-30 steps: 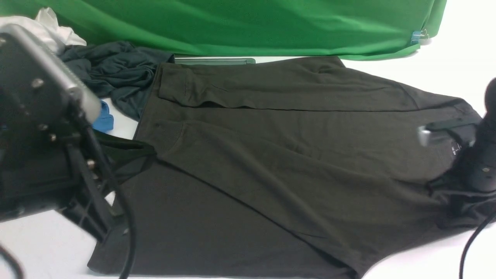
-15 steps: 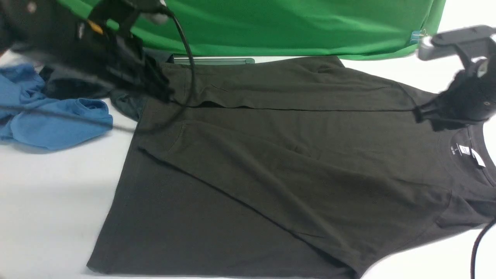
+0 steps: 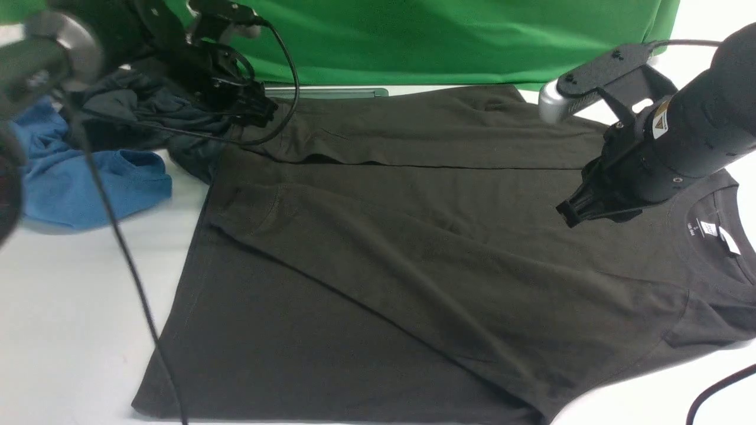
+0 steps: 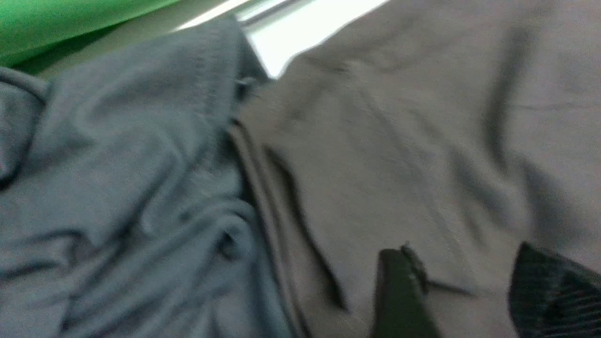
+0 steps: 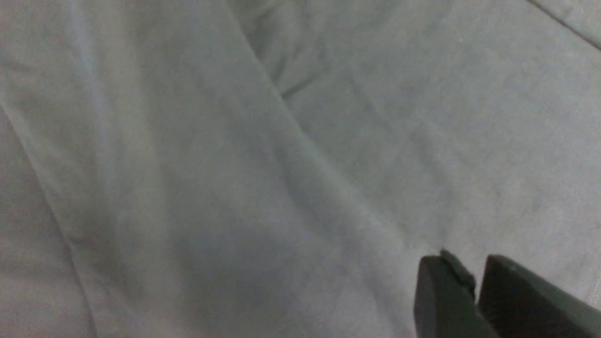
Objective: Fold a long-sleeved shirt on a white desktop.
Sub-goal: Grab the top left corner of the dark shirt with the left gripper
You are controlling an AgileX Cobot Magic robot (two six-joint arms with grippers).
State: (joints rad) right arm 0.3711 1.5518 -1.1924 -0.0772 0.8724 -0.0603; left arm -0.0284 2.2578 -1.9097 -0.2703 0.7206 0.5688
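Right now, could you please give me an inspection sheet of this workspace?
Surface: white desktop, cable hatch at far edge.
Job's things: long-sleeved shirt lies flat, collar rightward, sleeves folded across body.
Clutter: dark teal-grey garment and blue garment bunched far left.
Grippers: left claw open over the shirt's far left corner; right claw above the shirt near the collar, jaws nearly together, open or shut unclear; nothing held.
Cables: black cable hangs from the left arm.
Surroundings: green cloth backdrop behind.

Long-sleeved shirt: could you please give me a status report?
Left end effector open, right end effector unclear. Shirt flat, sleeves folded in. Teal-grey garment against hem.
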